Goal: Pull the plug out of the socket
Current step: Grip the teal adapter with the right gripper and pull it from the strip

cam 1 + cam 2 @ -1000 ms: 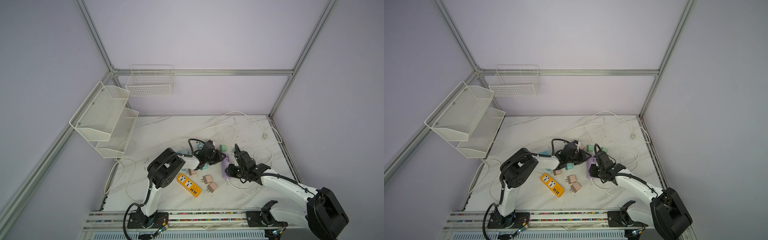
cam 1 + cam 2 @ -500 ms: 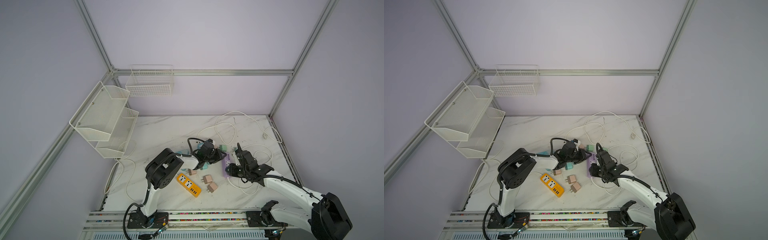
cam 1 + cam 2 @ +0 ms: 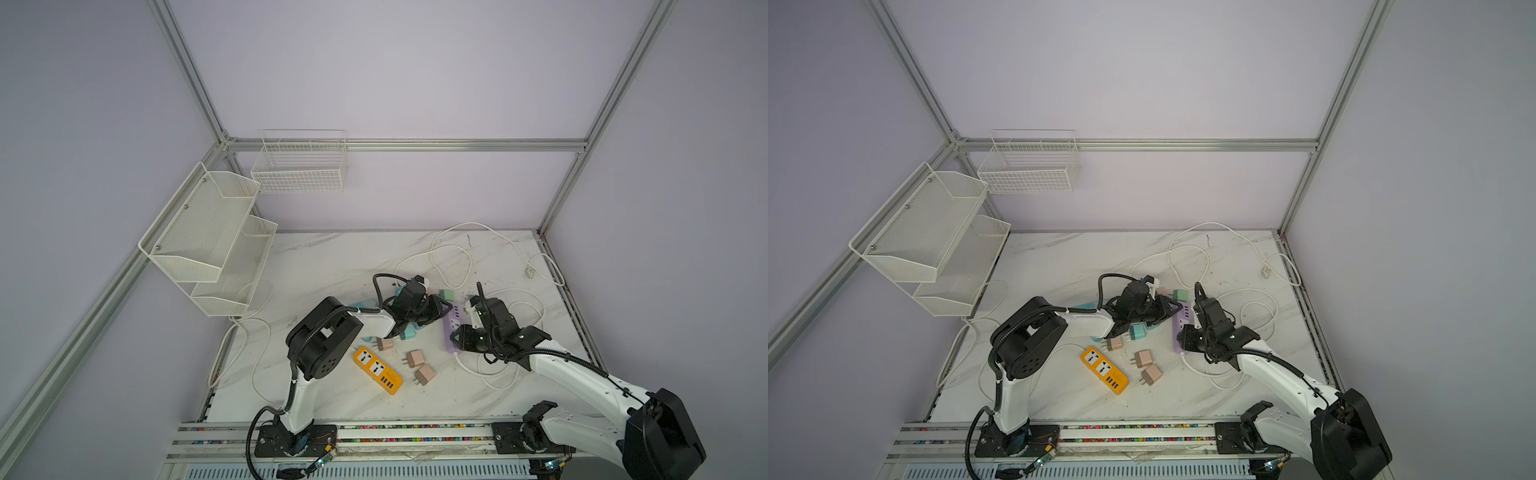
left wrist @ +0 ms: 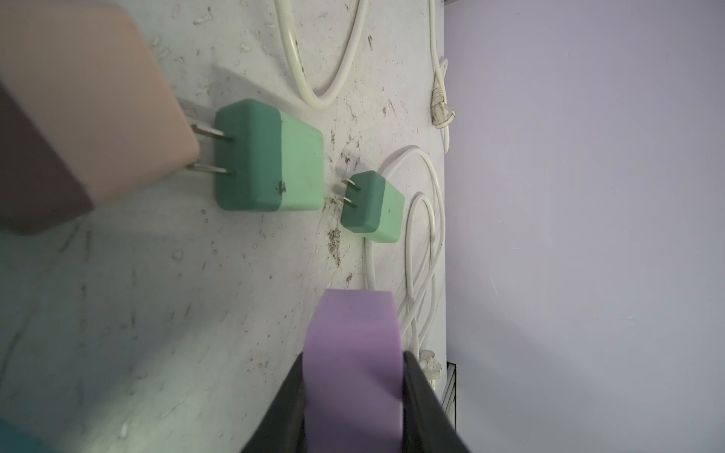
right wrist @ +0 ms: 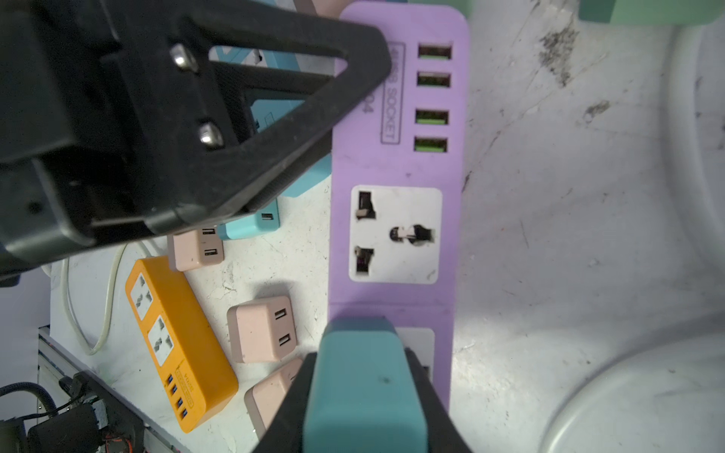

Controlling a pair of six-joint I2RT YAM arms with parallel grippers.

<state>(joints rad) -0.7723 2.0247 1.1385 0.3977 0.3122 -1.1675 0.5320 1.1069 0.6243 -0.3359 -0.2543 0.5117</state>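
Note:
The purple socket strip (image 3: 454,328) (image 3: 1184,321) is held a little above the marble table, right of the middle in both top views. My left gripper (image 3: 441,309) (image 4: 355,355) is shut on the strip's far end (image 4: 353,325), one black finger on each side. Over the strip's near outlet stands a teal plug (image 5: 363,392), and my right gripper (image 3: 457,337) (image 5: 359,355) is shut on it. The plug's prongs are hidden, so I cannot tell whether they are still in the outlet. The middle outlet (image 5: 394,235) is free.
An orange power strip (image 3: 377,370) (image 5: 176,345) and several pink adapters (image 3: 413,358) lie left of the purple strip. Two green adapters (image 4: 270,157) and loops of white cable (image 3: 453,266) lie beyond it. White wire shelves (image 3: 208,241) hang on the left wall.
Both grippers keep their holds. The right arm has shifted slightly, with its shoulder and elbow a little further right; the left arm has shifted slightly too.

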